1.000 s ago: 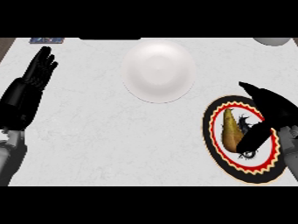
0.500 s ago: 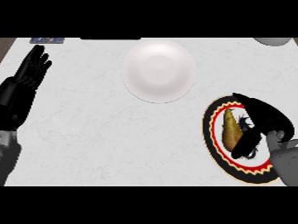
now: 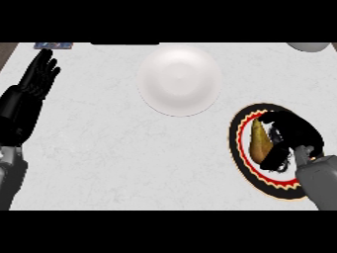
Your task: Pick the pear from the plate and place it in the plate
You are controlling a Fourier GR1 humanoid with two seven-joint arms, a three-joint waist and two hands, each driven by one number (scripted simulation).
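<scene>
Right hand [image 3: 293, 134] low at right, fingers curled; left hand [image 3: 26, 94] open, fingers up, at left.

Bright, even overhead light; soft sheen on white plate [image 3: 179, 79]; faint shadows.

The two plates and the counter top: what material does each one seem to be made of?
The white plate looks like glazed ceramic: plain, smooth, with a soft sheen. The patterned plate seems painted ceramic, a black rim with red and cream zigzag bands. The counter top looks like pale marble or stone, with faint grey veins.
</scene>
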